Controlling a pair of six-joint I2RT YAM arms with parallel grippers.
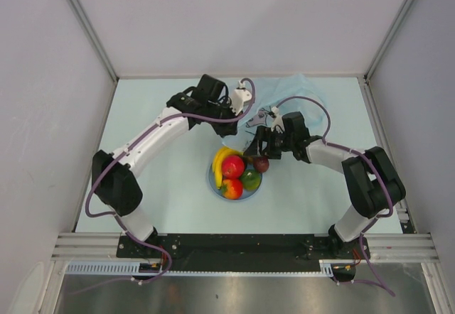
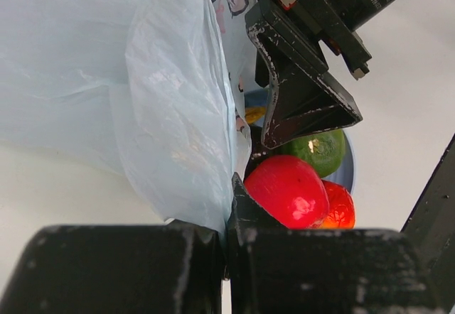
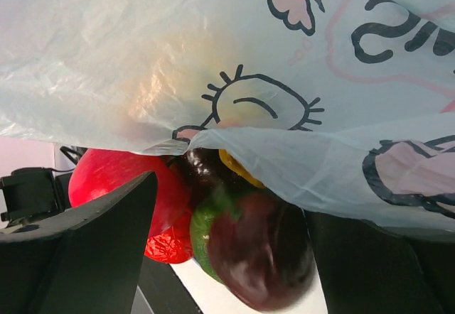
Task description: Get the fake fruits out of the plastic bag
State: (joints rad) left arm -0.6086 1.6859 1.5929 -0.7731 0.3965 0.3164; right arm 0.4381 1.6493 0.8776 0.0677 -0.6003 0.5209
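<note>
- The pale bench (image 1: 163, 200) carries everything. Both arms reach to its middle, where the work is crowded together.
- The thin, crinkly, translucent pale-blue plastic bag (image 1: 298, 90) with its dark-line cartoon print lies mostly behind the arms. One fold is lifted, and its hem drapes over the fruit pile. This looks meant to keep the film clear of the fruit. I cannot tell whether anything remains inside.
- The left gripper (image 2: 227, 222) appears closed, with bag film pinched in the seam between its fingers. That would explain why the fold hangs rather than slumps.
- The right gripper (image 3: 231, 214) is spread wide and grips nothing. It straddles the smallest fruit under the bag's hem.
- The round blue plate (image 1: 211, 180) sits in front of the bag as the collecting spot.
- The curved yellow plastic banana (image 1: 222, 161) lies along the plate's left side.
- The glossy red apple (image 1: 233, 166) sits at the centre, propped against its neighbours.
- The green fruit (image 1: 249, 180) is on the right.
- The red-orange round fruit (image 1: 232, 188) is nearest the arm bases.
- The small dark maroon round fruit (image 1: 261, 163) is moving at the plate's right rim.
</note>
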